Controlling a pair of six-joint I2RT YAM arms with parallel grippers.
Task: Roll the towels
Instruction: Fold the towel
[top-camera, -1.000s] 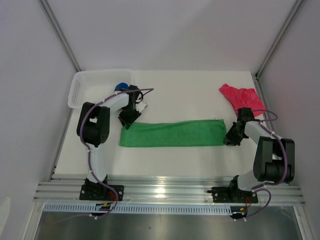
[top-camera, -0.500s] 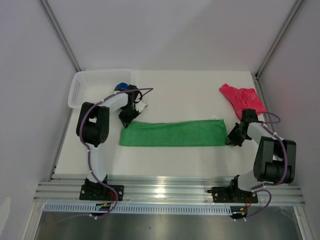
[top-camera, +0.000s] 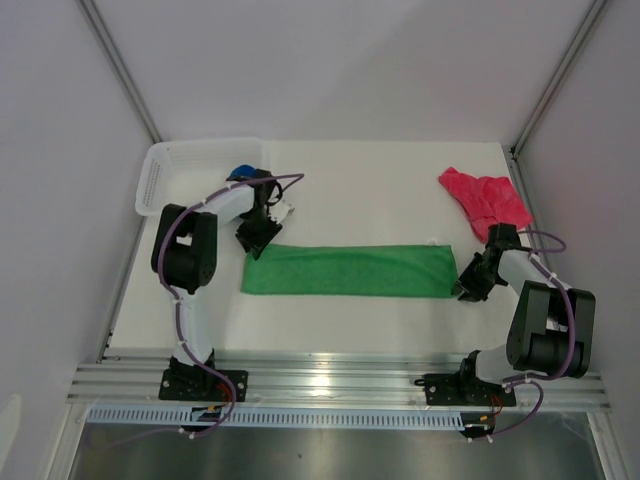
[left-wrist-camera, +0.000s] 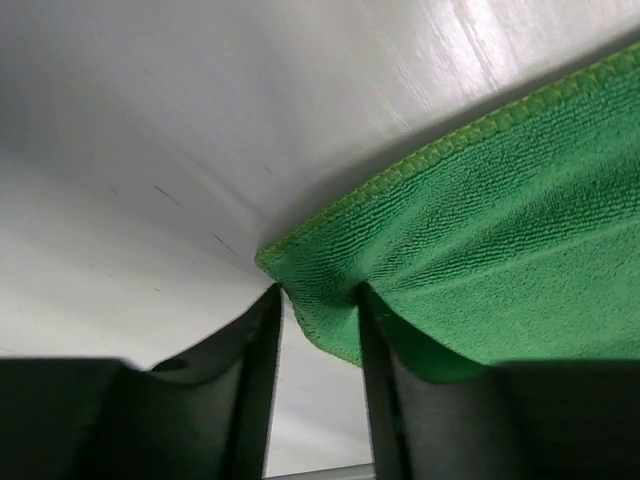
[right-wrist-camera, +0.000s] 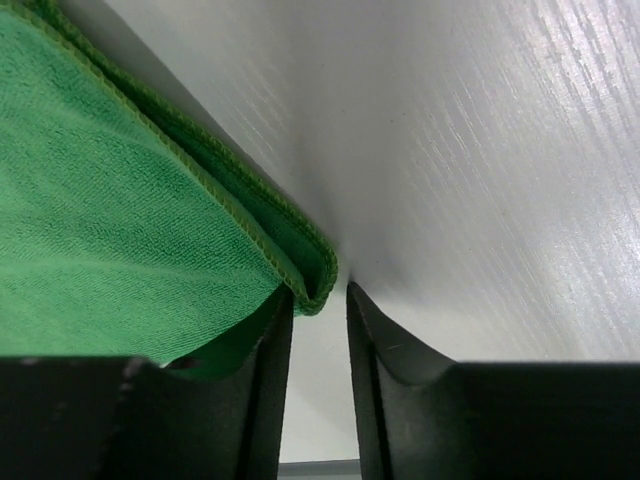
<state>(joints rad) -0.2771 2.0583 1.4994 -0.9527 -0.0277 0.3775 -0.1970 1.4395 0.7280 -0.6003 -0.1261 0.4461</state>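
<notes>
Basket (top-camera: 160, 178): white mesh, upper left of the top view, at the far left corner of the worktop (top-camera: 380, 185).
Blue towel (top-camera: 241, 172): only a small patch shows, at the basket's right end, just behind the left arm (top-camera: 185, 250); its shape cannot be told.
Left fingers (left-wrist-camera: 245, 375): low over the worktop at the green towel's upper left corner. They stand apart. In the left wrist view the corner's stitched tip sits in the gap between them, with bare worktop showing below it.
Green towel (top-camera: 350, 270): a long flat strip lying left to right across the middle of the top view, between the two arms, unrolled.
Right fingers (right-wrist-camera: 255, 400): at the strip's lower right corner, also apart, with a narrow slot of worktop between them. In the right wrist view the doubled green edge ends right at the tip of the finger on the left of that view.
Right arm (top-camera: 545, 320): bent, lower right of the top view.
Pink-red towel (top-camera: 485, 198): a crumpled heap, upper right, near the side wall and apart from the green strip.
</notes>
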